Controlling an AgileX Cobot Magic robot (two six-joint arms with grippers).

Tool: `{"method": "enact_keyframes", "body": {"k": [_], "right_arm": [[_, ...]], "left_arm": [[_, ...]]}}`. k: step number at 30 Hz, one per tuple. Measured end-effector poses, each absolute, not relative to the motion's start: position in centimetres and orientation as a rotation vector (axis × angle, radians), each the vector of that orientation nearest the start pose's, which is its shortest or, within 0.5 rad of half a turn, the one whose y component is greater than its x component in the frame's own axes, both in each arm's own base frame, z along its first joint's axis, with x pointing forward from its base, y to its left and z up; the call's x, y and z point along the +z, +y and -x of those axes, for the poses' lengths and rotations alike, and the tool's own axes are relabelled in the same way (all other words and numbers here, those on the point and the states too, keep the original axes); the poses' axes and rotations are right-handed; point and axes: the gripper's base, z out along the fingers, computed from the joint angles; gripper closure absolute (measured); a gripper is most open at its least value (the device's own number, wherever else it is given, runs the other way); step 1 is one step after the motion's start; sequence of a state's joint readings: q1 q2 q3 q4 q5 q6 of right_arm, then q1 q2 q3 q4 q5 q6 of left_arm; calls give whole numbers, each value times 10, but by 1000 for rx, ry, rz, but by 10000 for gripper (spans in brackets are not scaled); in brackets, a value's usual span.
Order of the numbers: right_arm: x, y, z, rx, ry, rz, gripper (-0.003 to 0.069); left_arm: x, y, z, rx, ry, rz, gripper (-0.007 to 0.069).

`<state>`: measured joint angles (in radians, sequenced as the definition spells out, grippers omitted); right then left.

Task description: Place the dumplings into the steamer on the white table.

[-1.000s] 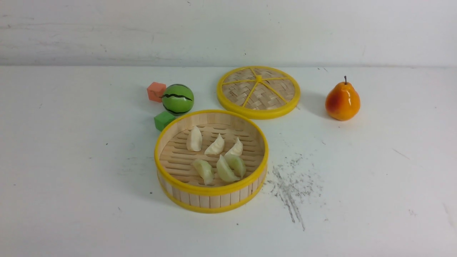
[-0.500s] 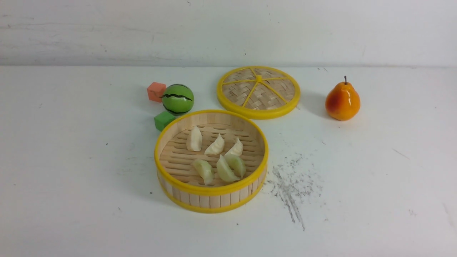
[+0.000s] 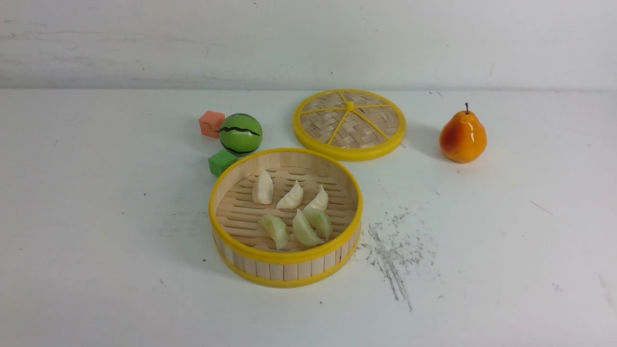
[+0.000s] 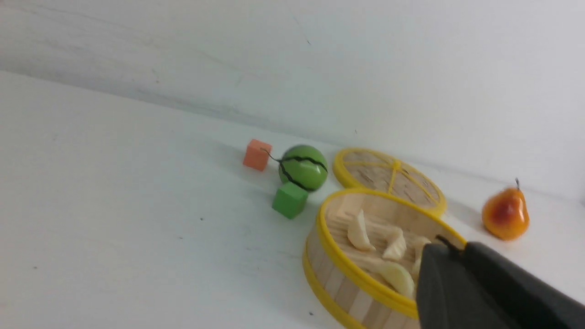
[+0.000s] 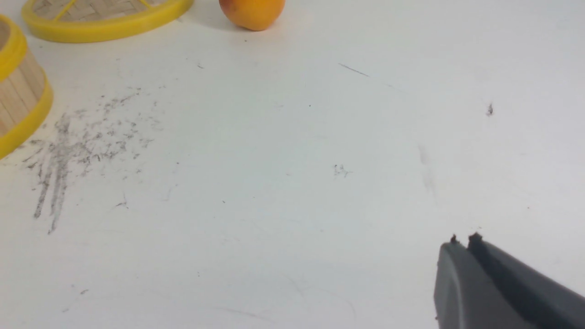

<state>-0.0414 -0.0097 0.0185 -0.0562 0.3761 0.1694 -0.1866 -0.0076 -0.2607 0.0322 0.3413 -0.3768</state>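
Looking at my left gripper first: its two black fingers are pressed tight together w/ nothing between them, and it sits up off the table, well away from the steamer. It was part open a sec ago, so it just snapped closed on air. My right gripper is closed too, w/ nothing in it, over a bare bit of the white table, well apart from the basket. Neither arm shows in the front view. Going out from there: all six dumplings lie on the steamer's slat floor, three cream ones toward the back, three pale green ones toward the front. None are left out on the table. Nothing in the front view has moved in the last sec. Lid lies flat behind the steamer, pear off to the right, melon ball + orange block + green block on the left. I think the job's done; the closing grip looks like parking, not grabbing.
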Motion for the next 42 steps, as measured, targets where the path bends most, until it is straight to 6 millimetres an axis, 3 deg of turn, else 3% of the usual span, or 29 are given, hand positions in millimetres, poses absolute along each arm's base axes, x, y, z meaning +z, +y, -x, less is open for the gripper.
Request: {"method": "enact_keyframes", "body": {"k": [6, 11, 21, 42], "right_arm": [[174, -4, -52, 33, 1861, -162, 638], [174, -4, -52, 33, 1861, -162, 636], [174, -4, -52, 33, 1861, -162, 636], [174, -4, -52, 33, 1861, -162, 607]], "left_arm": [[216, 0, -53, -321, 1571, 331, 638], [189, 1, -56, -252, 1663, 309, 638], [172, -1, -53, -183, 1849, 206, 638], [172, -1, -53, -173, 1854, 193, 638]]}}
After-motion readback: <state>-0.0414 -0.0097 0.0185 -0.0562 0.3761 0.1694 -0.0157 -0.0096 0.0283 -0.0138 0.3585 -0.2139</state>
